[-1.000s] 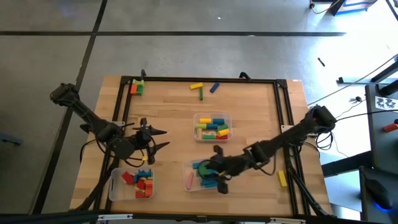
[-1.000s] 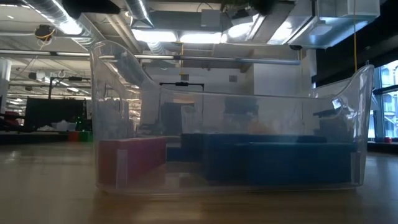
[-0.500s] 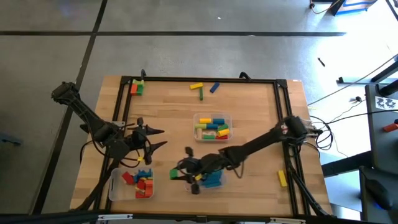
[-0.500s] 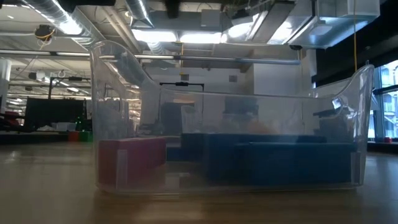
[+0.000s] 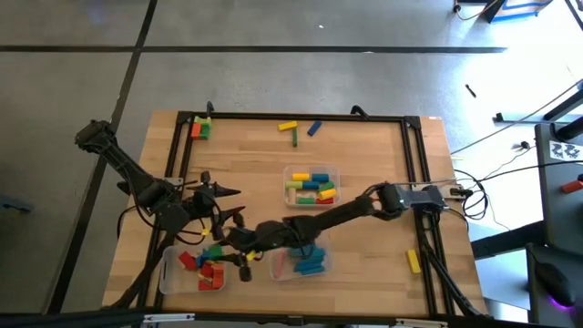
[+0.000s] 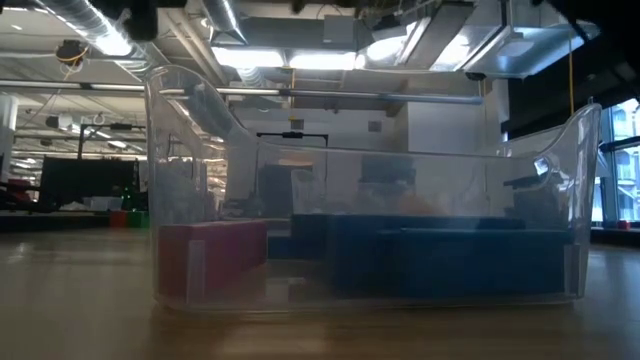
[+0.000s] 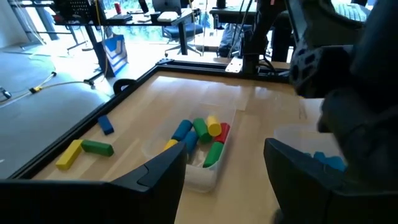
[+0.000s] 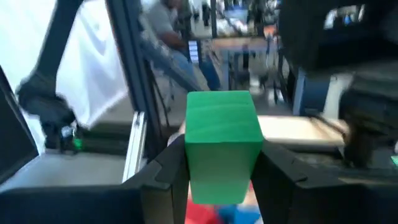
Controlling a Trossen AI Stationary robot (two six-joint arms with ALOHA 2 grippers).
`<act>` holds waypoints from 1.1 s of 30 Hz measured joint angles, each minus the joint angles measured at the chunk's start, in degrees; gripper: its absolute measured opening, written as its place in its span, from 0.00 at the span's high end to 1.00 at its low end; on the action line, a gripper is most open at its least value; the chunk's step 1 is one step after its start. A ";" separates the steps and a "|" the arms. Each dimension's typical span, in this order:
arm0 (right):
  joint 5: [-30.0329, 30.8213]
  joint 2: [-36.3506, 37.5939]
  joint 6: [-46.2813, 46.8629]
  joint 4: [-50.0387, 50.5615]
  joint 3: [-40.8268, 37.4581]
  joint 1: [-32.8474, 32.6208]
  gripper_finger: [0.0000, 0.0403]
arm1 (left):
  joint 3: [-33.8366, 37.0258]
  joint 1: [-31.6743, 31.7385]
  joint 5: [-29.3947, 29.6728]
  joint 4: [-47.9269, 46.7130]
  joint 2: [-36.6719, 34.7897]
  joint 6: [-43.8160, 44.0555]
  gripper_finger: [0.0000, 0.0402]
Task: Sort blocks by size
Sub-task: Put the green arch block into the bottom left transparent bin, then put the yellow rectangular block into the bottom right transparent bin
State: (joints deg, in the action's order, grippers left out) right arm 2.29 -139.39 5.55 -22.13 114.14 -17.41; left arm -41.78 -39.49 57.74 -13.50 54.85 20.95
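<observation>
Right end effector (image 5: 239, 258): pinching a green block (image 8: 222, 144), over the near-left tray (image 5: 167, 273).
Key relation: we judge the drop spot lies directly below; block's long axis upright between the fingers.
Left end effector (image 5: 230, 202): spread, empty, just beside the same tray.
Visible: from above, the block shows at the fingers.

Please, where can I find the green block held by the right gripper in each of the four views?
High view: green block at the right gripper, lower left, over the tray of red blocks.
Low view: not in it.
Left wrist view: not in it.
Right wrist view: green block centre, between the fingers.
Shared landmark: red blocks under it.
</observation>
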 joint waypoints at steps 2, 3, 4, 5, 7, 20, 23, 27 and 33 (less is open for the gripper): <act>-2.09 -2.88 0.03 -0.99 3.42 0.72 0.67 | 0.00 0.16 0.01 0.04 -0.31 0.00 0.48; -2.40 -4.04 0.00 -0.58 4.74 0.96 0.67 | 0.00 0.09 -0.03 -0.09 -0.51 -0.02 0.48; -2.26 -5.28 0.00 -0.46 5.90 1.23 0.67 | 0.00 0.05 -0.01 -0.43 -0.63 -0.07 0.48; -1.82 -6.94 0.06 -0.83 7.29 1.37 0.67 | 0.00 0.01 -0.01 -0.48 -0.65 -0.06 0.48; -1.44 -9.32 0.07 -0.61 9.28 1.35 0.66 | 0.00 -0.02 -0.16 -0.57 -0.77 -0.30 0.48; -0.40 -12.73 2.49 3.03 11.02 1.31 0.35 | 0.00 0.05 -0.16 -0.53 -1.09 -0.15 0.48; -0.38 -10.47 -0.12 8.18 11.02 1.24 0.32 | 0.00 -0.28 -0.14 -0.50 -1.12 -0.11 0.48; -0.28 -5.96 -3.03 17.39 11.12 0.74 0.32 | 0.00 -0.28 -0.14 -0.50 -1.12 0.04 0.48; 0.77 -1.10 -5.67 33.47 10.98 -0.63 0.37 | 0.00 -0.28 -0.12 -0.61 -1.12 0.07 0.48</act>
State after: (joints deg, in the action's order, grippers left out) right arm 3.06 -140.49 -0.12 11.34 125.12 -18.03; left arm -41.78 -39.77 57.63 -14.11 53.74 21.02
